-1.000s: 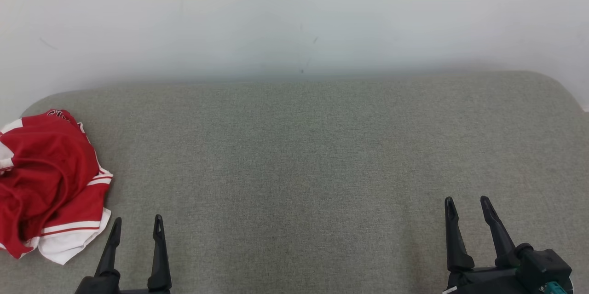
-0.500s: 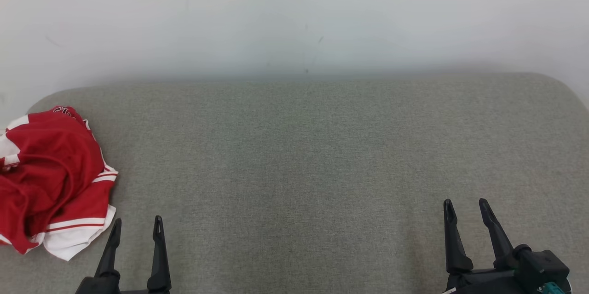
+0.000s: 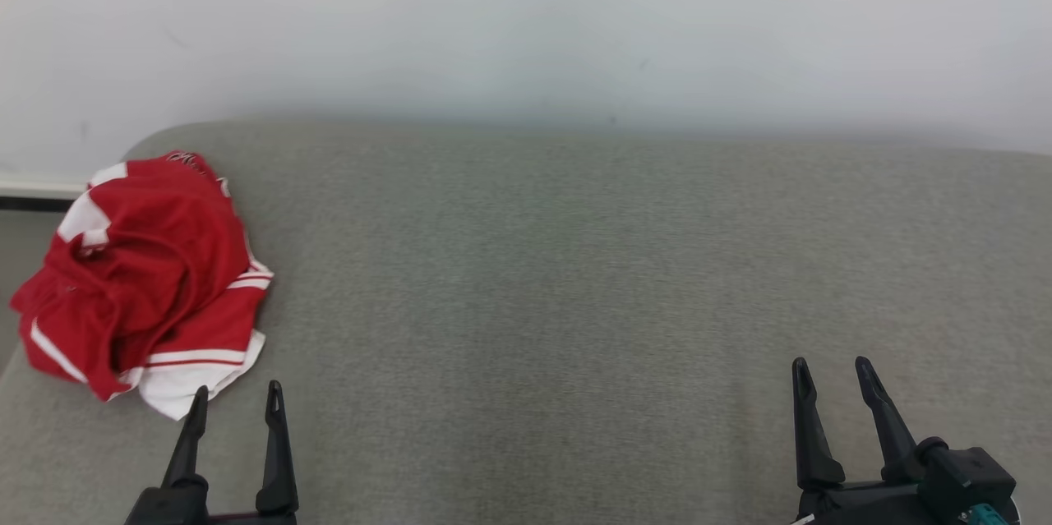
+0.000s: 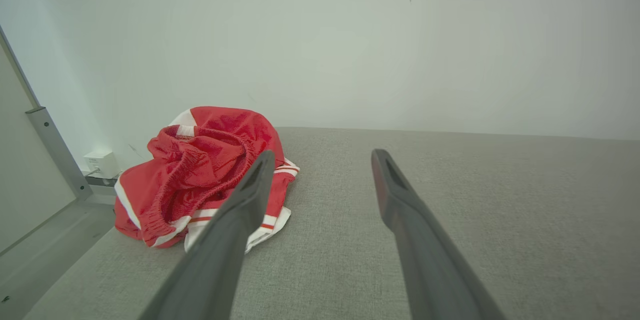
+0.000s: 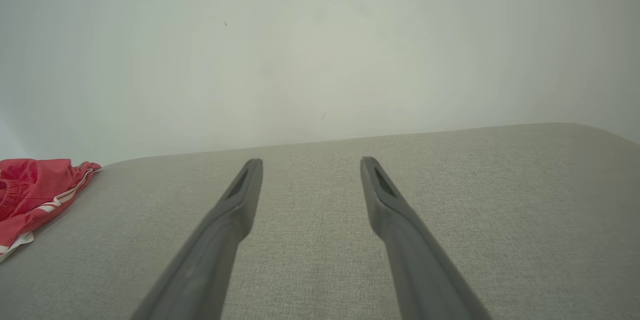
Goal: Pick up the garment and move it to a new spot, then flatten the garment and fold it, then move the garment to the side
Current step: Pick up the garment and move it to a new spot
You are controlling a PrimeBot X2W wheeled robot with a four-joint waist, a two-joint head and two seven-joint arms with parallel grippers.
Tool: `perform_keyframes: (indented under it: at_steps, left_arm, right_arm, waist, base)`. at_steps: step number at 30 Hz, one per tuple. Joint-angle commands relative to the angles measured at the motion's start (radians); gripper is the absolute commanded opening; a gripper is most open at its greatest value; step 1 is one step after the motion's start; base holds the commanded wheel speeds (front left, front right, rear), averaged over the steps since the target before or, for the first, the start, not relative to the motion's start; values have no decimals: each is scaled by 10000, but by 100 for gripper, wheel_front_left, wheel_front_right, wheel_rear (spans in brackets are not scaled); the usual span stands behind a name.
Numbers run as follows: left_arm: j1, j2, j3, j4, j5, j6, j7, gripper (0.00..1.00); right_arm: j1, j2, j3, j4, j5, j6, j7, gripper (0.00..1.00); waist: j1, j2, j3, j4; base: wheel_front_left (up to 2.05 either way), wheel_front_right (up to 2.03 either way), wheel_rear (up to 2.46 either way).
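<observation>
Head view, stock entry.

Garment (image 3: 148, 278): red fabric with white trim (image 3: 185, 381) and thin red stripes. It lies crumpled in a loose mound at the left end of the cushion (image 3: 575, 278), reaching its edge. It sits just ahead and left of the left gripper (image 3: 237, 390) and well apart from the right gripper (image 3: 831, 362).

Handling, as judged: light, soft and limp. It should sag and trail when lifted, with no risk of breakage. The weave looks smooth, so a shallow pinch may slip.

Hold points: the gathered elastic band (image 4: 167, 185) along the mound's near side, or the white hem corner nearest the fingers.

Left gripper: two long dark fingers spread wide, nothing between them.

Right gripper: likewise spread and empty, over bare cushion.

Cushion: grey-green coarse weave, flat, with rounded corners.

Wall (image 3: 526, 16): plain, pale and matt.
</observation>
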Motion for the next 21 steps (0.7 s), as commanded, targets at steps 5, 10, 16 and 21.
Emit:
perform_keyframes:
  at_steps: [5,10,16,21]
  left_arm:
    - [-105,57,43,32,-127,124,-43,100]
    - [-83,59,73,32,-174,176,-63,100]
    - [19,106,138,22,-208,295,-85,100]
    - [40,132,199,65,-250,397,-114,100]
  right_arm:
    - [23,-27,5,-28,101,-21,-7,100]
    - [-48,-25,57,10,79,-21,-7,100]
    - [-38,-25,95,100,101,-21,-7,100]
    - [-49,-25,143,155,106,-21,-7,100]
  waist:
    - [0,0,205,1042]
    - [0,0,280,1506]
    - [0,0,287,2150]
    - [0,0,283,2744]
  base:
    - [0,0,0]
    - [0,0,0]
    - [0,0,0]
    - [0,0,0]
